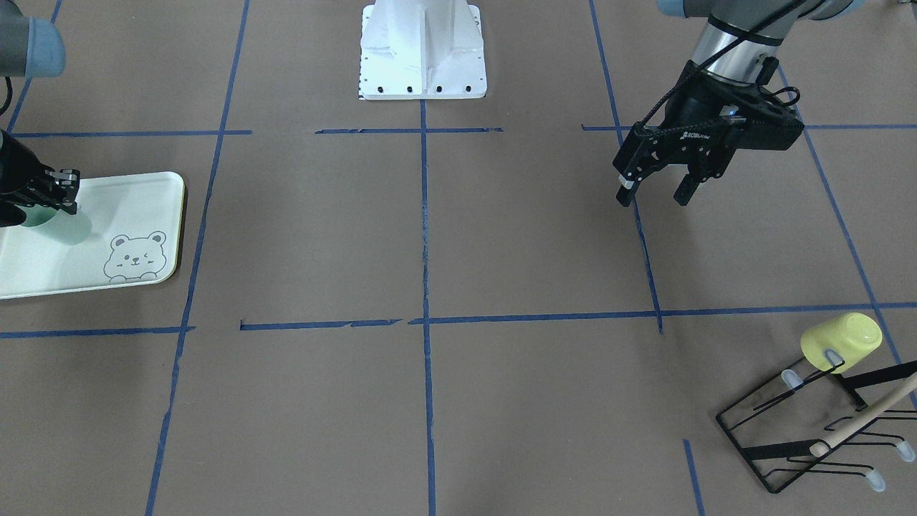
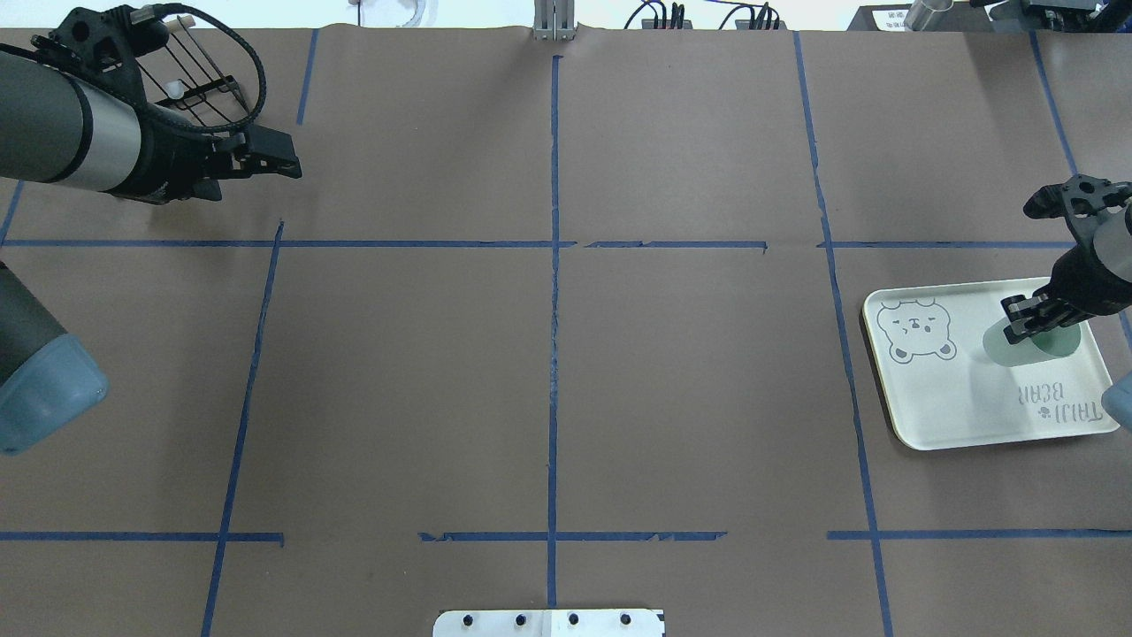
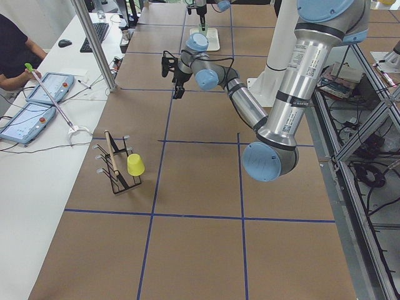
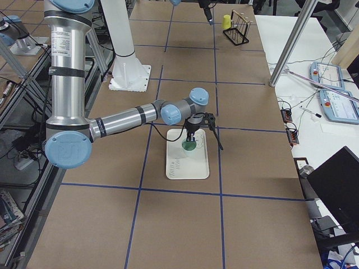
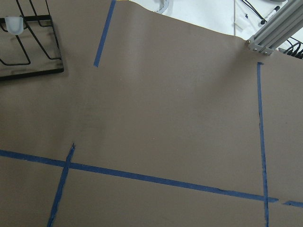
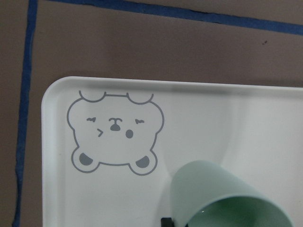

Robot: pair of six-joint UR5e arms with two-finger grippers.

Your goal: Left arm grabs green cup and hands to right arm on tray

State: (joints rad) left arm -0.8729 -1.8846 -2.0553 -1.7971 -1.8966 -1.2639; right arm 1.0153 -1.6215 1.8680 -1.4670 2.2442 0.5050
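Note:
The green cup (image 1: 64, 228) is over the pale tray (image 1: 143, 193), tilted, at the table's right end. My right gripper (image 1: 61, 197) is shut on the cup's upper part. In the overhead view the right gripper (image 2: 1026, 320) holds the cup (image 2: 1017, 349) above the tray (image 2: 955, 407), between the bear drawing and the lettering. The right wrist view shows the cup (image 6: 213, 189) close up over the tray (image 6: 213, 113). Whether the cup touches the tray I cannot tell. My left gripper (image 1: 655, 193) is open and empty, far off above the bare table; it also shows in the overhead view (image 2: 283, 164).
A yellow cup (image 1: 842, 340) hangs upside down on a black wire rack (image 1: 809, 430) at the table's left end, with a wooden stick beside it. The rack's edge shows in the left wrist view (image 5: 28, 47). A white post stands at the middle of the table's long edge.

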